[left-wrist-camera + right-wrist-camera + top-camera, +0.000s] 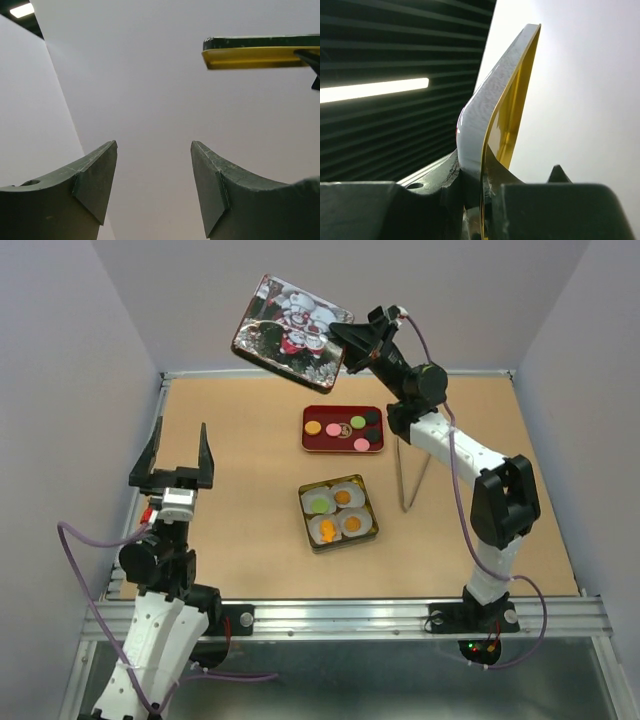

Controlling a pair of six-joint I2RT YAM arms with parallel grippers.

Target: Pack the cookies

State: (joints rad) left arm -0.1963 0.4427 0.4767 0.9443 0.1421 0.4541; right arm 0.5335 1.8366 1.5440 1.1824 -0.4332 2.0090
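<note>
Several cookies point(333, 429) in orange, pink, green and black lie on a red tray point(343, 408) at the back middle. More cookies point(343, 497) sit in white paper cups inside an open square tin point(303, 502) in the middle of the table. My right gripper point(352, 342) point(482, 185) is shut on the edge of the tin's Santa-picture lid point(290, 332) point(495, 100), held high over the far edge. My left gripper point(172, 455) point(154, 150) is raised at the left, open and empty, pointing at the wall. The lid's yellow underside point(260, 52) shows in the left wrist view.
A thin bent metal rod point(412, 480) lies flat on the board, right of the tin and under the right arm. White walls close off the table on three sides.
</note>
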